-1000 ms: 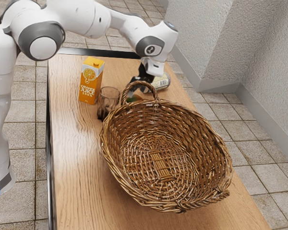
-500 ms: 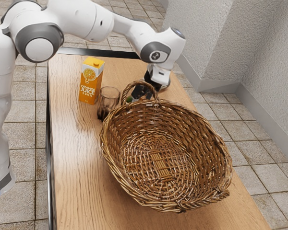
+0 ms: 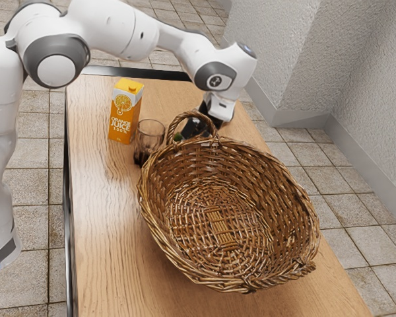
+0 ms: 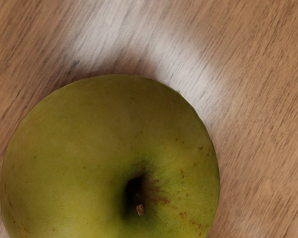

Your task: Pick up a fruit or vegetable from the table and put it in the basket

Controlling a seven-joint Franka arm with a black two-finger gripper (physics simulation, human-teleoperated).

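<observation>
We cannot tell how wide our gripper (image 3: pixel 192 129) stands at the apple (image 4: pixel 89 148), between the basket (image 3: pixel 160 228) and the table's (image 3: pixel 100 231) far edge; carried too low, the apple could snag the handle (image 3: pixel 172 125) and drop.

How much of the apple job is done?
Reaching looks done: the pincer is at the green apple. Gripping is probably the step in hand, but I can't tell. Lifting it into the basket is left: it's outside, over the table.
</observation>
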